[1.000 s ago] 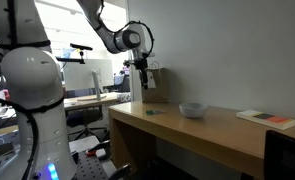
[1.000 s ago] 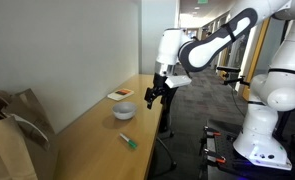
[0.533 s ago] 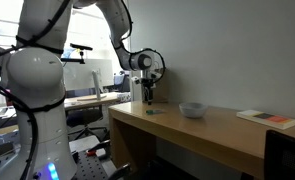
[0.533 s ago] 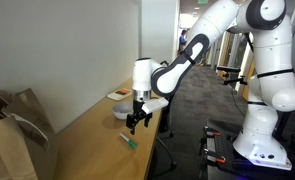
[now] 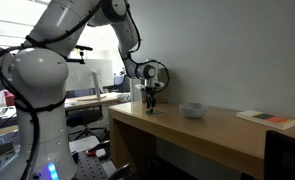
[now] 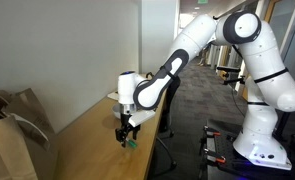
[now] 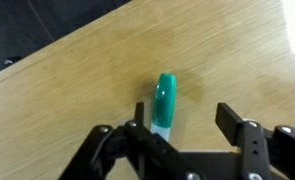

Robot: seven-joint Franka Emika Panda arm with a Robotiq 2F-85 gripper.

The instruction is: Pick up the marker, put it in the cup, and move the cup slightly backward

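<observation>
Marker (image 7: pixel 164 100): teal-green, lying flat on the wood surface (image 7: pixel 67 80), long axis running approx. top-to-bottom in wrist view w/ a slight tilt. It sits between the 2 fingers (image 7: pixel 232 125), much nearer the picture-left one, just beside it; can't tell if they touch. Fingers are spread wide, gripping nothing, wide gap on the marker's other side.

In an exterior view the fingers (image 6: pixel 123 132) point down, tips right at the marker (image 6: pixel 132 143), near the surface's (image 6: pixel 82 140) front edge. A brown paper bag (image 6: pixel 12 125) stands well apart at the near end.

In an exterior view the fingers (image 5: pixel 152 104) hang low over the surface (image 5: pixel 222 135), marker hidden or too small to make out there. Cup (image 5: pixel 193 109): light grey, upright, well apart from the fingers, further along the surface. Flat white-and-red book (image 5: pixel 267 119) lies beyond the cup, near the far end.
</observation>
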